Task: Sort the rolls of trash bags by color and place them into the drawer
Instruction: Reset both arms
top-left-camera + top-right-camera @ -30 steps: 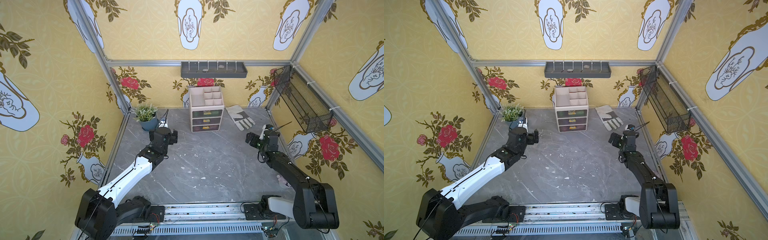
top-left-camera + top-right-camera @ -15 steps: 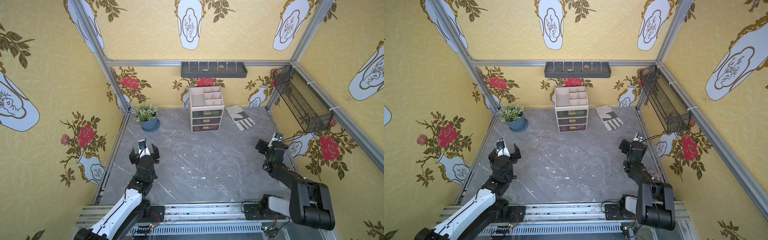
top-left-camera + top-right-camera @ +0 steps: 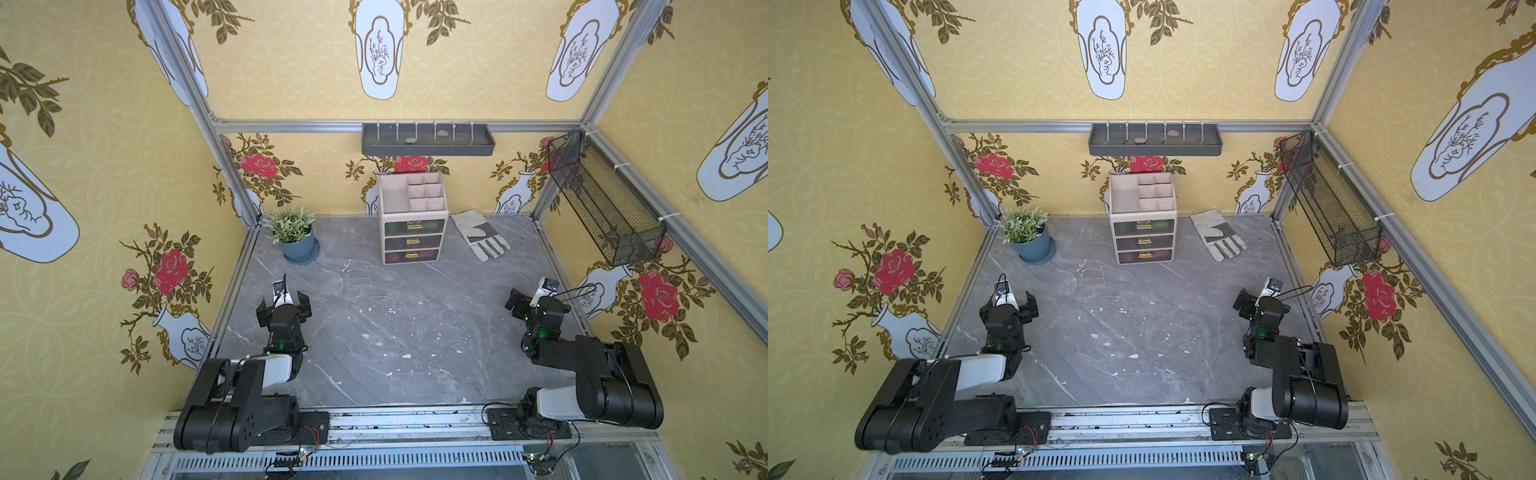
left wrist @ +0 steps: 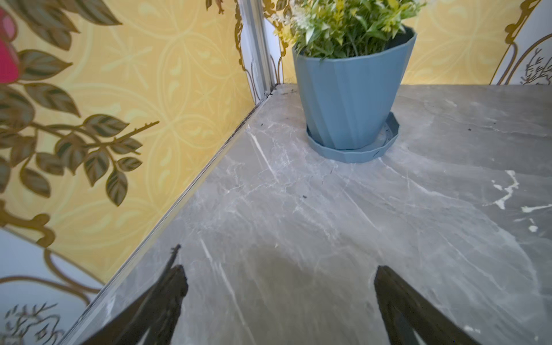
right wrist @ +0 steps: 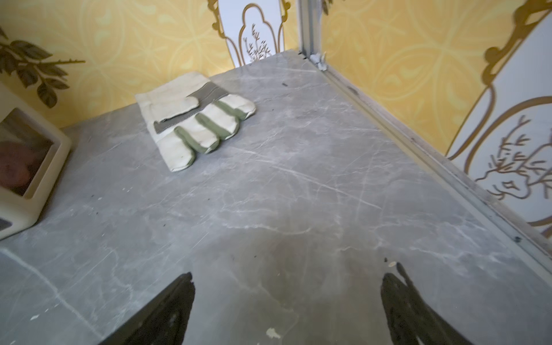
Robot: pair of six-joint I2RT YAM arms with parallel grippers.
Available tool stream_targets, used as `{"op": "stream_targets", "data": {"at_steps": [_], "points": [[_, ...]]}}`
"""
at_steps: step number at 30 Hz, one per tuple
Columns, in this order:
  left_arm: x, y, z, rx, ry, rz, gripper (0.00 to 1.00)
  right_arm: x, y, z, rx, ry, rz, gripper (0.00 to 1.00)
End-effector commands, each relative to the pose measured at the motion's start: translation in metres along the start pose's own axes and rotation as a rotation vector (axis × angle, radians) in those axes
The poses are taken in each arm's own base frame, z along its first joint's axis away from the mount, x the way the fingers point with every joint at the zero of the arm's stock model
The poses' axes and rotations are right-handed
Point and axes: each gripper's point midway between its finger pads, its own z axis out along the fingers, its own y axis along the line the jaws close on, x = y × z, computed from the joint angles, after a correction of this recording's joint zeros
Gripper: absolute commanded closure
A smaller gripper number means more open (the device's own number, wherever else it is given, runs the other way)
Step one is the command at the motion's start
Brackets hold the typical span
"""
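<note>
**Grey marble table, both grippers open and empty**

Grey marble table (image 3: 395, 332) is seen bare across its middle in both top views. The chest of drawers (image 3: 413, 224) (image 3: 1142, 226) is set at the far edge, against the back wall, with its divided top tray facing up and all three dark drawers pushed in. Colour is seen dimly through the fronts: greenish in the top drawer (image 3: 397, 227), purplish in the middle drawer (image 3: 395, 242), reddish-pink in the bottom drawer (image 3: 397, 257). The rolls (image 5: 16, 167) are made out only as a dim pinkish mass behind the side of the chest in the right wrist view; single rolls cannot be counted.

The left gripper (image 3: 283, 305) (image 3: 1009, 305) (image 4: 280, 277) is held low over the table near the left wall, its jaws spread wide with nothing between them. It is aimed at the potted plant (image 4: 349, 89), which stands in the far left corner, well apart from it.

The right gripper (image 3: 536, 305) (image 3: 1262, 305) (image 5: 288, 283) is held near the right wall, its jaws likewise spread wide and empty. A work glove (image 5: 194, 119) is laid flat just beside the chest, on its right.

A grey tray (image 3: 428, 139) is fixed to the back wall above the chest, and a black mesh basket (image 3: 602, 203) is hung on the right wall.
</note>
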Motion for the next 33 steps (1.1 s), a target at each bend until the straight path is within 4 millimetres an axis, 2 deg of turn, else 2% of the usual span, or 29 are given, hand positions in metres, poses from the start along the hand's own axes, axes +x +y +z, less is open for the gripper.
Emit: {"op": "stream_targets", "data": {"at_steps": [1,2,3,5,7,8,10,33], "points": [[-0.022,-0.008,0.004,0.072,-0.073,-0.045,0.01,-0.016,0.002,0.001,-0.006,-0.075,-0.013,0.03],[-0.015,-0.006,0.01,0.09,-0.051,-0.07,0.01,-0.015,0.003,0.0,-0.009,-0.077,-0.022,0.03],[-0.017,-0.004,0.018,0.086,-0.074,-0.078,0.01,-0.014,0.004,0.0,-0.01,-0.08,-0.032,0.03],[-0.011,-0.014,0.02,0.136,0.007,-0.056,0.01,-0.013,0.009,-0.001,-0.014,-0.093,-0.054,0.03],[-0.015,-0.019,0.024,0.156,-0.022,-0.03,0.01,-0.012,0.01,-0.002,-0.013,-0.099,-0.059,0.03],[-0.01,-0.021,0.023,0.167,0.022,-0.032,0.01,-0.012,0.009,-0.002,-0.011,-0.098,-0.06,0.03],[-0.014,-0.02,0.026,0.16,-0.009,-0.033,0.01,-0.011,0.009,-0.002,-0.007,-0.094,-0.063,0.03],[-0.011,-0.018,0.027,0.163,0.021,-0.046,0.01,-0.013,0.01,-0.004,-0.014,-0.106,-0.056,0.03]]}}
